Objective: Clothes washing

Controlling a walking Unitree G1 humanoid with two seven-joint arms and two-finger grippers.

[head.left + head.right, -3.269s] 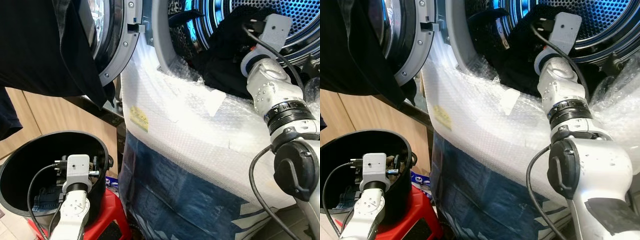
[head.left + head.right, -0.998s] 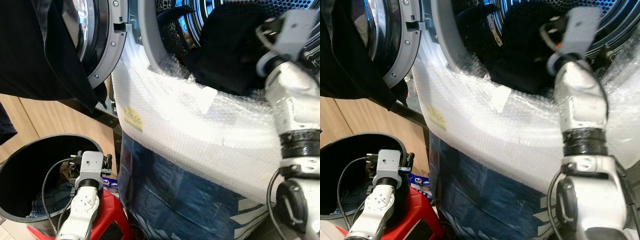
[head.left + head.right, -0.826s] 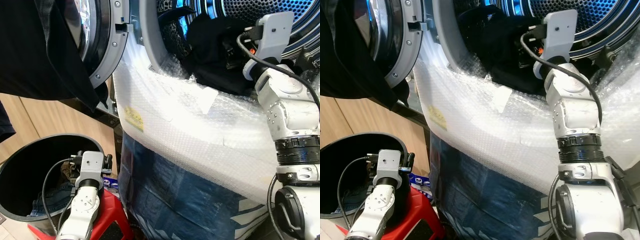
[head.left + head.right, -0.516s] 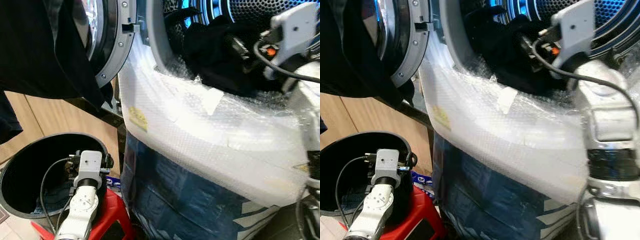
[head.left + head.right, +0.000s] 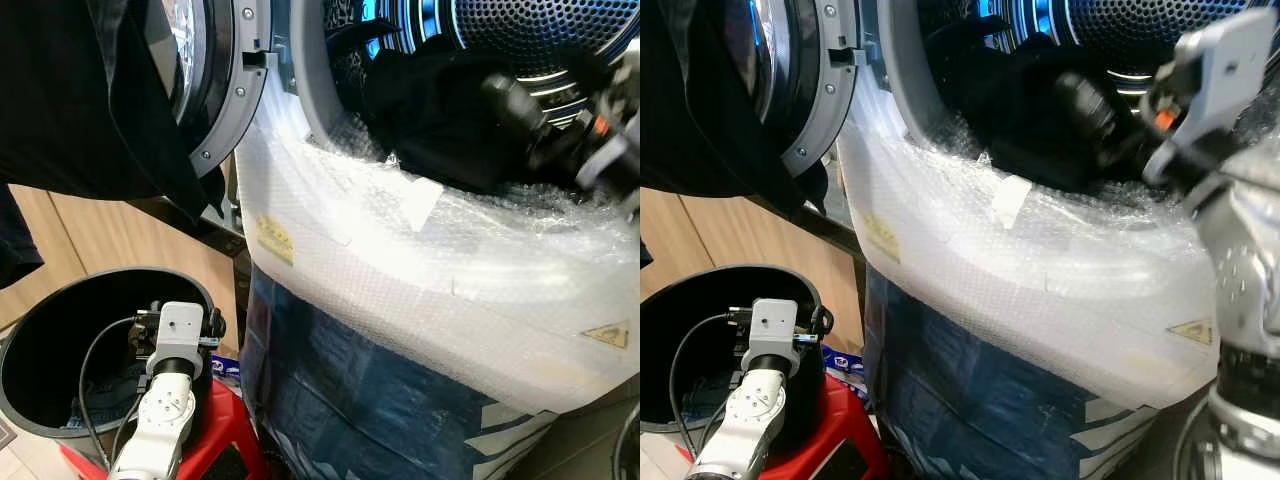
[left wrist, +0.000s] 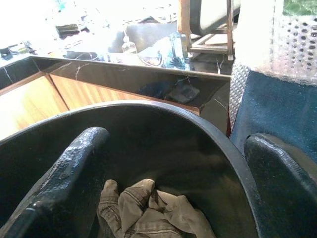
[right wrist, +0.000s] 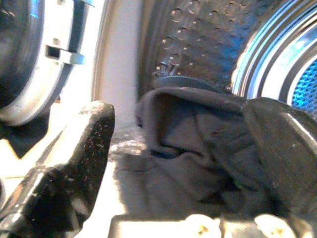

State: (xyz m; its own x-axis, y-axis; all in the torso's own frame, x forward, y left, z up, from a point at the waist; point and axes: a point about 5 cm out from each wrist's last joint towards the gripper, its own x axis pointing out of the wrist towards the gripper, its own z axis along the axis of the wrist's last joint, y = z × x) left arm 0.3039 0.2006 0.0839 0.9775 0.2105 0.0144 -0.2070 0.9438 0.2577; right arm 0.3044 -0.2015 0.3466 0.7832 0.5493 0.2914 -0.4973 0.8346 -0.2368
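Nearest you, your left claw (image 6: 173, 163) hung with fingers spread over the round black plastic laundry bin (image 5: 40, 330), crumpled grey-brown clothing (image 6: 143, 208) lying in its bottom, seen from the wrist view. Farther on, your right claw (image 7: 178, 148) had moved in to the dark bundled garment (image 5: 440, 110), fingers now parted and empty. The garment lay on the bubble-wrapped lip (image 5: 400, 240) of the steel washer drum (image 5: 1140, 25).

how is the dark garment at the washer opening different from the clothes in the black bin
The dark garment is black, bulky, and heaped across the washer's drum opening. The clothes in the black bin are a pale greyish crumpled piece, lying low at the bottom. An open gripper points at each.
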